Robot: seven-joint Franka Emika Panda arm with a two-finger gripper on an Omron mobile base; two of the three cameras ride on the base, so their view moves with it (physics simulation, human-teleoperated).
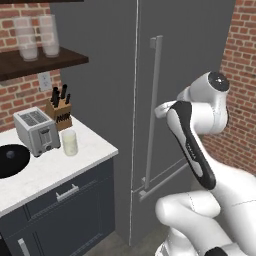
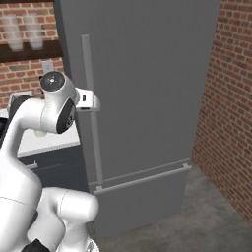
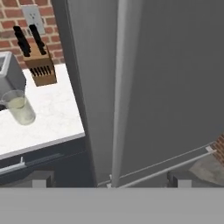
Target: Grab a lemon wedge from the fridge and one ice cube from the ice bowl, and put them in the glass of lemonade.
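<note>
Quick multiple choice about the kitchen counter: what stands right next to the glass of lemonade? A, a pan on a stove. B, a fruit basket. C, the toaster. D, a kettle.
C: in the left base view the glass of lemonade stands on the white counter just beside the silver toaster, with the knife block behind them near the closed fridge.

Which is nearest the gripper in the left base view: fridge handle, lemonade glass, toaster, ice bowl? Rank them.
From the gripper:
1. Fridge handle, right beside it.
2. Glass of lemonade, on the counter near the fridge.
3. Toaster, just past the glass.
4. Ice bowl, at the far left edge.
</note>
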